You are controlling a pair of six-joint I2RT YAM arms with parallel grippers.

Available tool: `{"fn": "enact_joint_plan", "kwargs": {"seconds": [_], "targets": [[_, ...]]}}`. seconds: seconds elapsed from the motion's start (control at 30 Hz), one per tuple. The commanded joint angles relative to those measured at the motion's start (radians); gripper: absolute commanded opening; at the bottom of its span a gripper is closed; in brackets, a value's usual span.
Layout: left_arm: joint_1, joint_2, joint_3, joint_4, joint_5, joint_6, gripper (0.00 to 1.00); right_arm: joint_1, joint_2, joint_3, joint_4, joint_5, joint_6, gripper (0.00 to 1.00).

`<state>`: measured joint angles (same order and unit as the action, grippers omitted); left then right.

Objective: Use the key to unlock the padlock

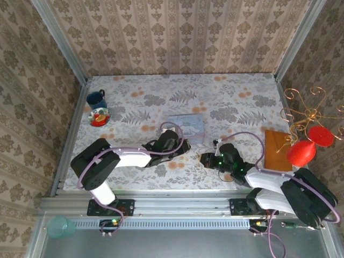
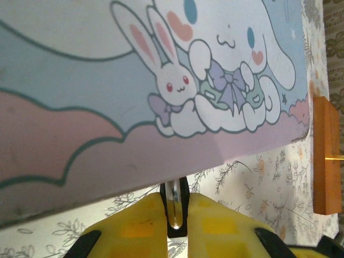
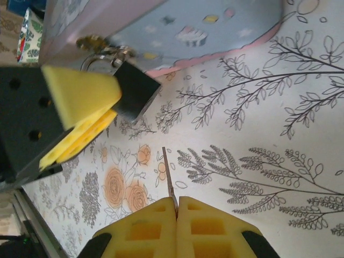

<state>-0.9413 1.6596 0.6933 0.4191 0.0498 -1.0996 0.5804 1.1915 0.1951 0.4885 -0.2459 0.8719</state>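
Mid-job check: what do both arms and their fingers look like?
The left arm and right arm have black joint housings, white links and lilac cables. Green lights on the right wrist. Left fingers and right fingers: yellow pads with square recesses.

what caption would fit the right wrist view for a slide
Right gripper holds the key, not yet at the padlock held by the left gripper beside the tin.

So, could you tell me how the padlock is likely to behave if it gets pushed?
The padlock looks small, blocky and rigid, so it should not flex. Its shackle threads a clasp on the tin, so it would probably swivel when pushed, though the left pincer gripping it should steady it.
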Motion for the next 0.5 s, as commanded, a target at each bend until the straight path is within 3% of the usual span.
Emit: {"fn": "enact_joint_plan", "kwargs": {"seconds": [0.0, 0.17, 0.47], "targets": [[0.011, -0.047, -0.033, 0.145, 0.054, -0.049, 0.07, -0.026, 0.057, 0.033, 0.132, -0.127, 0.075, 0.0], [0.012, -0.106, -0.071, 0.181, 0.066, -0.057, 0.05, -0.051, 0.17, 0.045, 0.291, -0.236, 0.149, 0.0], [0.049, -0.16, -0.12, 0.23, 0.135, -0.03, 0.02, -0.087, 0.276, 0.047, 0.394, -0.31, 0.184, 0.0]]}}
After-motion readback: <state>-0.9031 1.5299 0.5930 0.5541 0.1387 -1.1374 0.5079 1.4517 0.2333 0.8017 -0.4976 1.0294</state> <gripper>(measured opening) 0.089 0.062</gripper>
